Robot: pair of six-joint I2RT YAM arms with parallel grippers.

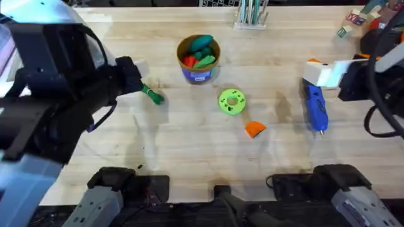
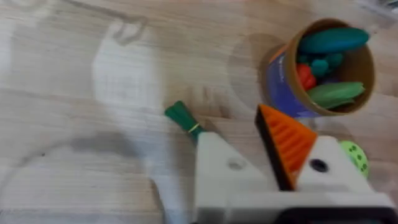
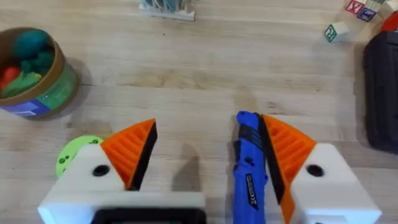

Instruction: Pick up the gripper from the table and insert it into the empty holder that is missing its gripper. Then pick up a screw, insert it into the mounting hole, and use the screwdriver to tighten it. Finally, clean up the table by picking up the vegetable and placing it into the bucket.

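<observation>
The small orange plastic wedge gripper [image 1: 255, 129] sits loose on the light wooden table [image 1: 189, 157], so step one isn't done. Right gripper [image 3: 205, 152] is spread wide beside the blue pen-shaped screwdriver [image 3: 249, 171]; left gripper [image 2: 239, 134] looks closed above the thin dark-green toy vegetable [image 2: 181, 116]. Next: grab that wedge.

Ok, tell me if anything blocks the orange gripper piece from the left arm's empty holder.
Nothing visible does. The gripper lies alone on bare table; the green disc sits just beside that line, and the left gripper hovers by the vegetable.
</observation>
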